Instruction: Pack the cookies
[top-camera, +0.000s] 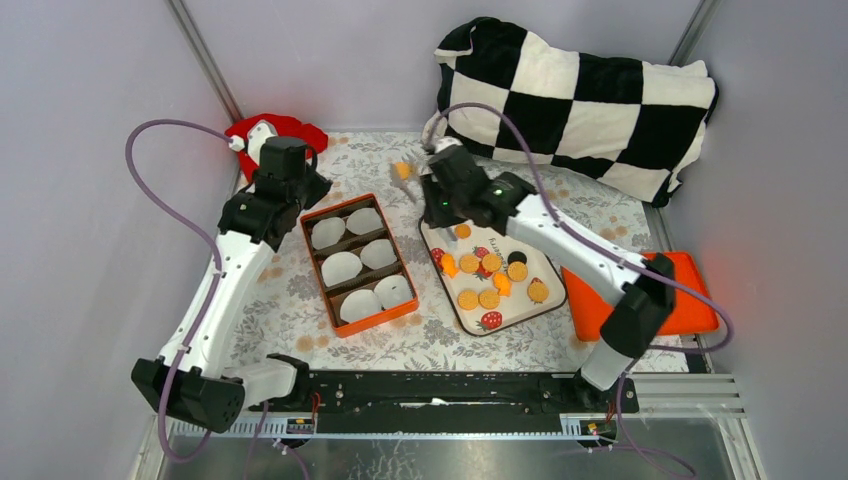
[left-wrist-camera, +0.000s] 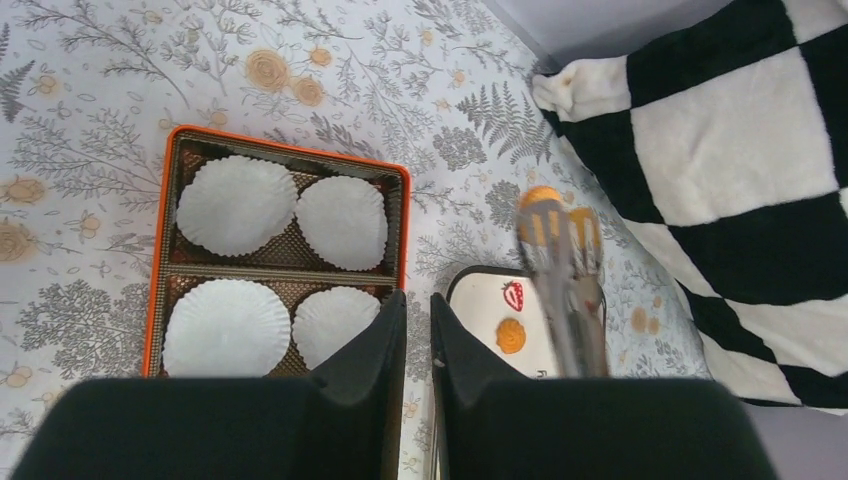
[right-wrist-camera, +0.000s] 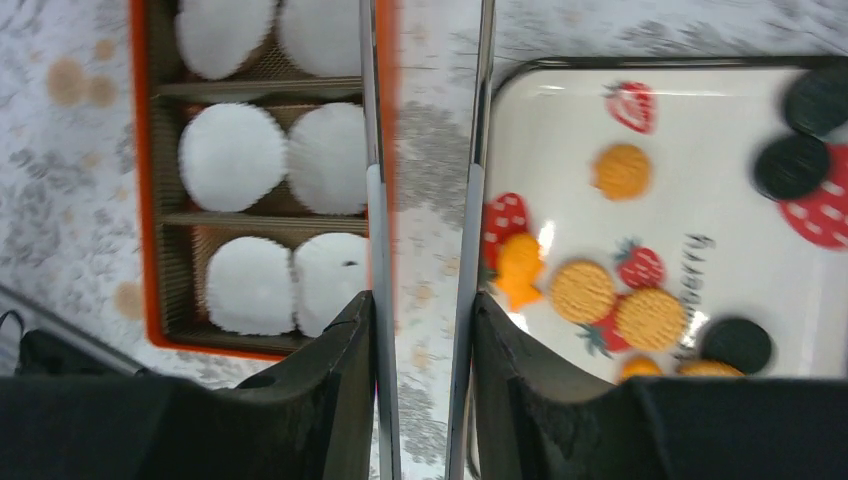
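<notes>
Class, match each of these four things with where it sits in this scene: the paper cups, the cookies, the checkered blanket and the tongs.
Things:
1. paper cups
2. cookies
3. checkered blanket
4. tongs

Places:
A. on the white strawberry tray
B. far right corner, against the walls
C. in the orange box
D. between the jaws of the right gripper

Pairs: 1-C, 2-A, 3-B, 4-D

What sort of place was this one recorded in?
Probably a staged robot test cell: plain grey walls with metal corner posts, a mounting rail along the near edge, and a floral cloth as the work surface.
</notes>
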